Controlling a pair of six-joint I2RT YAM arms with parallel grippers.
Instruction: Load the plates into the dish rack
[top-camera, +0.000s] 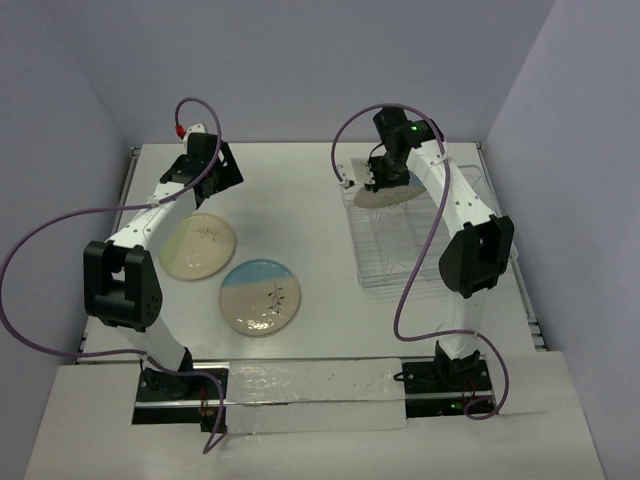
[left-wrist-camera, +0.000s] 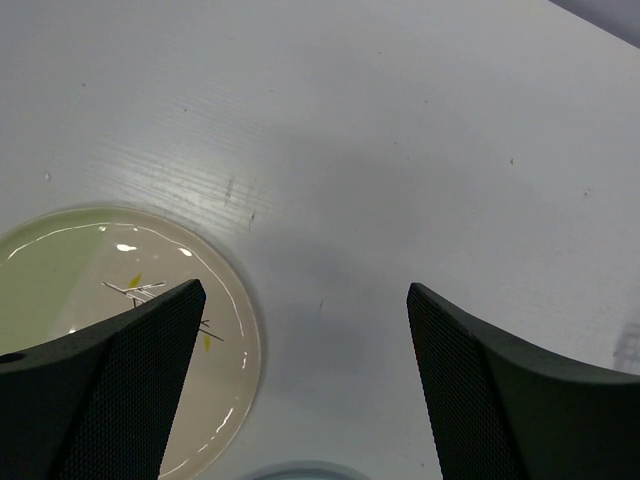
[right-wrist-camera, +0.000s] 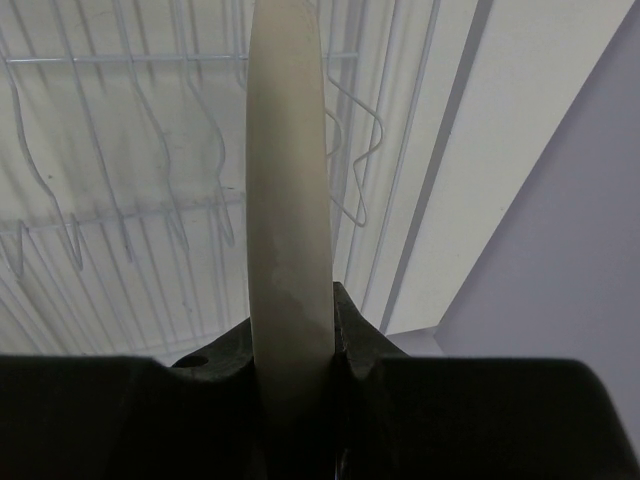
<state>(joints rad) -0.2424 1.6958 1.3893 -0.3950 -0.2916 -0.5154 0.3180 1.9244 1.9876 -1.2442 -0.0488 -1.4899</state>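
While your right gripper (right-wrist-camera: 292, 345) clamps a plate (right-wrist-camera: 288, 170) by its rim, the dish rack (right-wrist-camera: 130, 210) lies directly beneath it — likely a straight descent; left gripper (left-wrist-camera: 305, 340) hangs spread wide near the cream plate (left-wrist-camera: 60, 270).

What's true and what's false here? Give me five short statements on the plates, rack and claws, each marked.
1. The right claw is shut on a plate, held edge-on over the dish rack. True.
2. The left claw grips the cream plate. False: it is open and holds nothing.
3. Two plates lie flat on the table. True.
4. Both of those are all cream. False: the blue-and-cream plate is half light blue.
5. The dish rack sits on the left claw's side of the table. False: it is on the right claw's side.
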